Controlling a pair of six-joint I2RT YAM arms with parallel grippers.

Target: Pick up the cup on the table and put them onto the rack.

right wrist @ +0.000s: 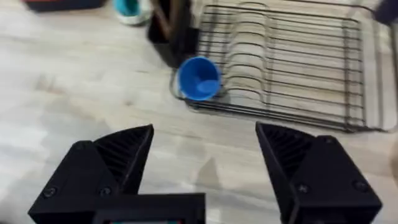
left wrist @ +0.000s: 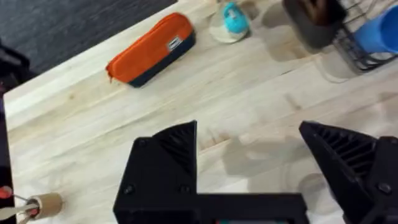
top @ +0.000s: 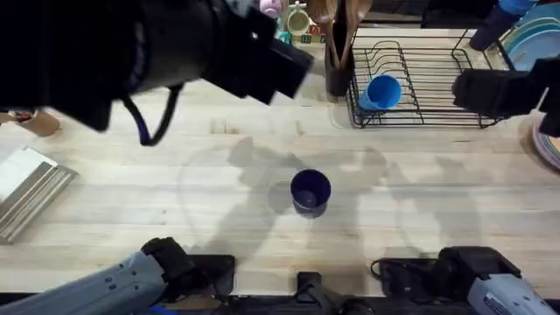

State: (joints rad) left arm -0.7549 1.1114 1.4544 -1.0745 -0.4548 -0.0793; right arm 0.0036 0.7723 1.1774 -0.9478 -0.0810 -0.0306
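The light blue cup (top: 382,92) is standing mouth-up, leaning a little, in the black wire rack (top: 437,87) at upper right. The navy cup (top: 310,191) is standing mouth-up on the table (top: 219,210) at center. Both grippers, left (left wrist: 249,163) and right (right wrist: 205,163), are hanging wide open, holding nothing.

Pale wood plank table (top: 175,201); dark grey carpet floor (left wrist: 62,25) beyond edge.

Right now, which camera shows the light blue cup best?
The right wrist view: the light blue cup stands mouth-up, leaning a little, at the rack's corner, its opening facing the camera. The overhead view shows it whole too, but less open. The left wrist view catches just part of it at the edge.
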